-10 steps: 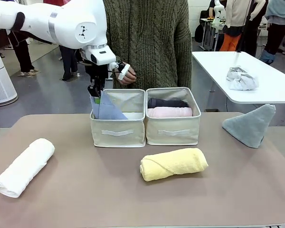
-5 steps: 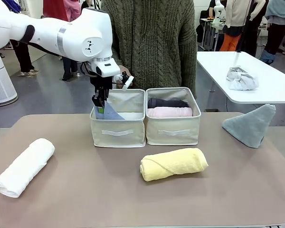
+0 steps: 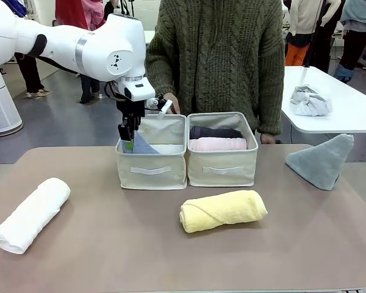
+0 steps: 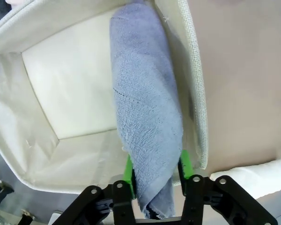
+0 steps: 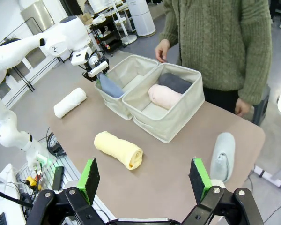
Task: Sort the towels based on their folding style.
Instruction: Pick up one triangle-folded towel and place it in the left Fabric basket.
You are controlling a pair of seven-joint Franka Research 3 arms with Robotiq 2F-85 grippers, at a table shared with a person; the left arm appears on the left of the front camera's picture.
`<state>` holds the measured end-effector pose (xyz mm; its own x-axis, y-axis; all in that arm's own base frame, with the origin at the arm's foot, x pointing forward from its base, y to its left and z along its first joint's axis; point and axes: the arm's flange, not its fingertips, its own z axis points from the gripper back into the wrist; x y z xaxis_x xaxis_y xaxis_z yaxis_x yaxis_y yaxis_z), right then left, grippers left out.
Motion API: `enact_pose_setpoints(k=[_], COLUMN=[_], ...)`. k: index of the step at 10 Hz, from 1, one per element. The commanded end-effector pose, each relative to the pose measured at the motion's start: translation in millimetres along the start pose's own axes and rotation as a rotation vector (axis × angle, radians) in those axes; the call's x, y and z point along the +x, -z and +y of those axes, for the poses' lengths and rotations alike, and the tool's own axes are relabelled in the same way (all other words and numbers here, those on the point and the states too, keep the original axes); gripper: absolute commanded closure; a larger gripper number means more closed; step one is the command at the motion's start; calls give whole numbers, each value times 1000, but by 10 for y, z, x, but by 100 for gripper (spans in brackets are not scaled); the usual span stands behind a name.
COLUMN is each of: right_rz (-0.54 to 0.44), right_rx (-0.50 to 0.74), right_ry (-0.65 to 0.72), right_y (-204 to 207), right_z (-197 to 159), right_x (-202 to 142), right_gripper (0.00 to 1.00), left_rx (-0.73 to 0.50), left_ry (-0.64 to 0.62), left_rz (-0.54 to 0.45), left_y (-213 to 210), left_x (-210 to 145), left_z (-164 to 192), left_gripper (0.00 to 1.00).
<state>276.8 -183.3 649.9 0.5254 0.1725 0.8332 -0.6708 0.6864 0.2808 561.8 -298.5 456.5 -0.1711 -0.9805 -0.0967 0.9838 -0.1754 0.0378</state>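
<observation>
Left bin (image 3: 150, 160): light blue towel (image 4: 147, 108) inside, lying along one side wall, its upper end clamped in the left gripper (image 3: 128, 131); right bin (image 3: 222, 160): dark grey roll (image 3: 215, 132) at the back, pink roll (image 3: 218, 144) in front of it, touching; on the table (image 3: 110, 256): yellow roll (image 3: 223, 210) near the bins' front, white roll (image 3: 32, 214) far left, grey-teal cone (image 3: 322, 160) upright far right; left gripper points straight down over its bin's left end; right gripper (image 5: 145, 180) high above the table, jaws wide, holding nothing.

Right end effector (image 5: 145, 179) spread wide; yellow roll (image 5: 119, 149) on table (image 5: 178, 161); pink roll (image 5: 165, 95) in bin (image 5: 178, 121).
</observation>
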Motion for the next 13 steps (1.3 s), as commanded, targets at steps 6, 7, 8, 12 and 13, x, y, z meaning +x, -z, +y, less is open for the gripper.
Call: enact_pose_setpoints(k=[6,7,8,12,13], right_rz=[-1,-1,-1,-1,-1], right_rx=[10,10,10,10,10], right_ry=[0,0,0,0,0], right_y=[5,5,5,5,5], right_z=[-8,-8,-8,-8,-8], right_x=[3,3,3,3,3], right_gripper=[0,0,0,0,0], left_rx=[-2,-2,-5,0,-16], left_ry=[-6,-7,-10,-131,-187], left_rz=[0,-2,-8,-269,-326], left_y=[-44,-47,-68,-1368,-1545], left_x=[-24,-27,-36,-1104,-1567], left_z=[-58,-64,-69,-416,-587], left_gripper=[0,0,0,0,0])
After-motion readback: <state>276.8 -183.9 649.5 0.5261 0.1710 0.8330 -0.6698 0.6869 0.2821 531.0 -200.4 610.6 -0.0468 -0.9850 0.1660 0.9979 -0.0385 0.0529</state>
